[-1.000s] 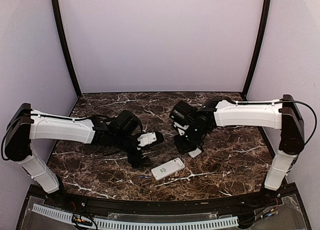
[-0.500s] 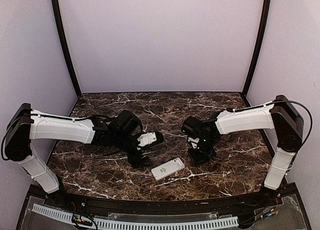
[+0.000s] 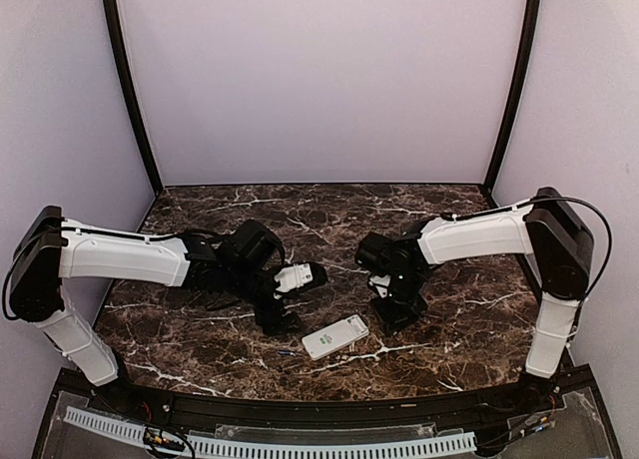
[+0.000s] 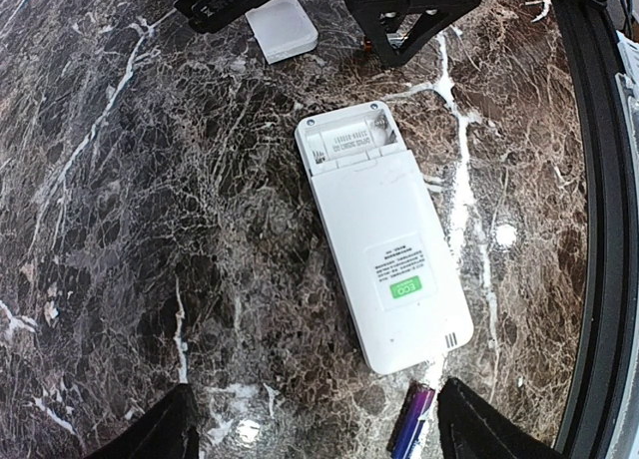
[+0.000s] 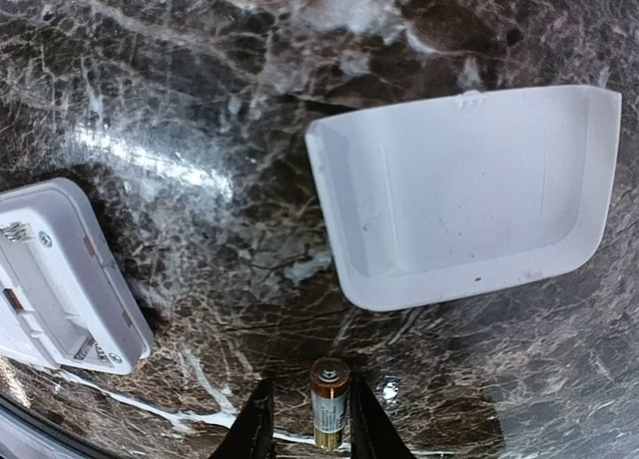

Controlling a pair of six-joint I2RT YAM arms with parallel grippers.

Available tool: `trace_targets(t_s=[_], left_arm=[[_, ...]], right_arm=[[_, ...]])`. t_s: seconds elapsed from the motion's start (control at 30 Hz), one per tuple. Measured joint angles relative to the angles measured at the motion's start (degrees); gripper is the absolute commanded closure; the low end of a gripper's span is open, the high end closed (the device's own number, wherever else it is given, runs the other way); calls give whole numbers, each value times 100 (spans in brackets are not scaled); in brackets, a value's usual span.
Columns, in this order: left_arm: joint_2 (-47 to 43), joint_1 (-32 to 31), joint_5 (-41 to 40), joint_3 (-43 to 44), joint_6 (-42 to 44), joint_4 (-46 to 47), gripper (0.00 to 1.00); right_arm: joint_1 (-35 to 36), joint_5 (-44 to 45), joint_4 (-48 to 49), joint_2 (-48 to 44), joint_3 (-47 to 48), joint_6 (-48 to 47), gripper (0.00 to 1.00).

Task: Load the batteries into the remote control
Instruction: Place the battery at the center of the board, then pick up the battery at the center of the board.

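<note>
Dark marble with white veins covers the table point(image 3: 469, 329). On it the remote control point(image 4: 384, 249) lies face down, with its battery bay point(image 4: 347, 140) uncovered. Just beyond the bay end of the remote rests the white cover point(image 5: 469, 195), hollow side up.

The right gripper point(image 5: 310, 407) is near that same end, its fingers on each side of a copper-tipped battery point(image 5: 329, 391). A thin gap shows on one side, so I cannot tell if they press it or only frame it. The left gripper point(image 4: 315, 409) hangs spread wide above the remote, grasping nothing. A purple battery point(image 4: 411, 424) lies just beside the remote's opposite end.

To do the insertion well, I think the cell must be gripped firmly, turned along the bay and set with its flat end toward the spring. The left fingers could steady the remote.

Only "ECO" on the green label point(image 4: 404, 287) can be read; the smaller print cannot.
</note>
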Motion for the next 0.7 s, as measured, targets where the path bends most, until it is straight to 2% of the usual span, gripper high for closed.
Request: trace_targets(t_s=[0.5, 0.7], left_arm=[[0, 0, 0, 0, 7, -2, 17], [33, -2, -17, 0, 26, 2, 6]], right_arm=[[0, 321, -435, 376, 505, -214, 87], [0, 326, -470, 398, 522, -264, 99]])
